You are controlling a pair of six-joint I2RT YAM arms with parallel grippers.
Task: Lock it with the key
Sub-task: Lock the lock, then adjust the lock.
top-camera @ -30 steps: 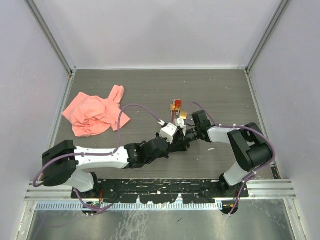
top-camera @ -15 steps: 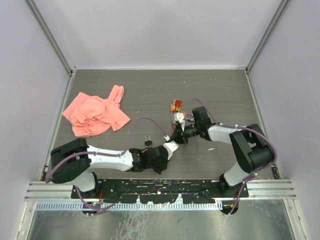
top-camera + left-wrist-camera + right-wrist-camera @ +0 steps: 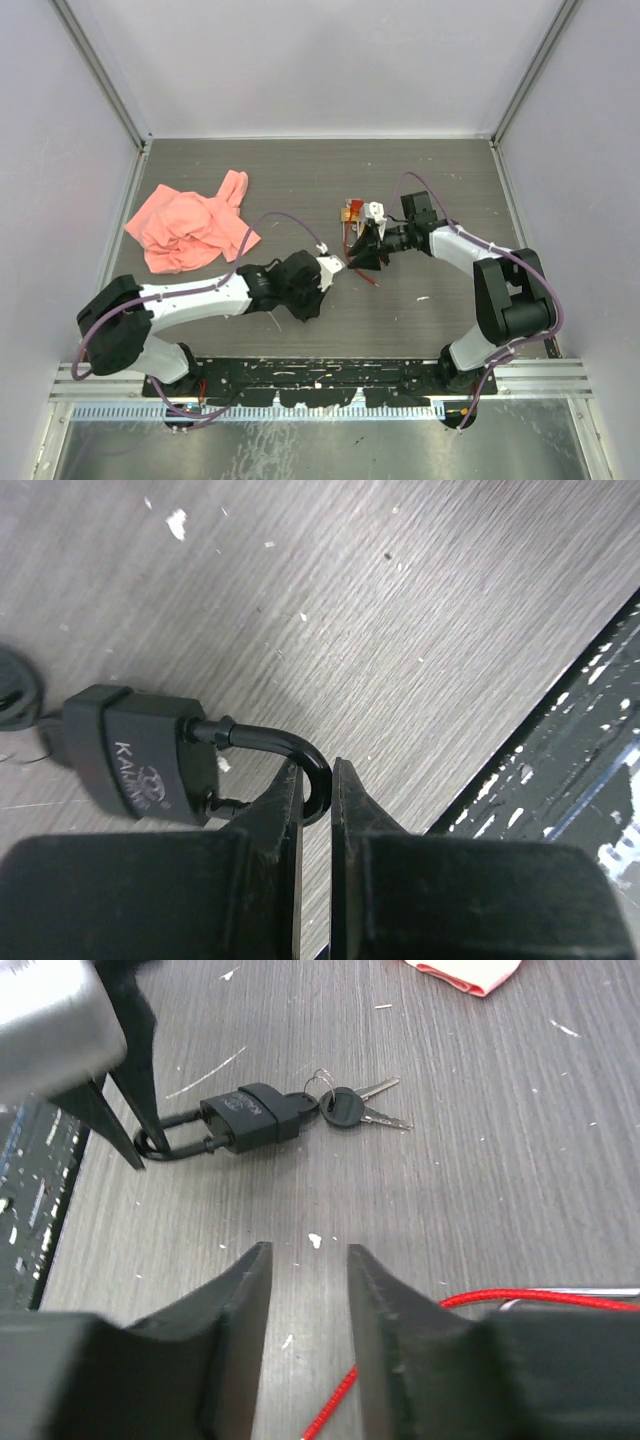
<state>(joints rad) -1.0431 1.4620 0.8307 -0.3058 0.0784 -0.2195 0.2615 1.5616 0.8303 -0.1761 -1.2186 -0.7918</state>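
- Showing the left gripper (image 3: 317,770) with its fingers pressed nearly together, pinching the curved end of the shackle (image 3: 285,745) of a black padlock (image 3: 135,765).
- The padlock lies flat on the grey wood-grain table (image 3: 420,610), near its front edge. The body points away from the left fingertips.
- From either wrist view it cannot be told whether the shackle's shorter leg is seated in the body.
- Two keys (image 3: 365,1110) on a small ring, one with a black head, lie on the table. They sit just beside the end of the padlock body opposite the shackle, with their blades pointing away from the lock.
- The right gripper (image 3: 307,1255) hangs over the table near the padlock but apart from it. Its fingers are spread with only tabletop and part of a red cord showing between them.
- The red cord (image 3: 520,1298) runs across the table just beside the right fingers.
- A crumpled pink cloth (image 3: 190,228) rests on the left part of the table, well apart from the padlock and keys.
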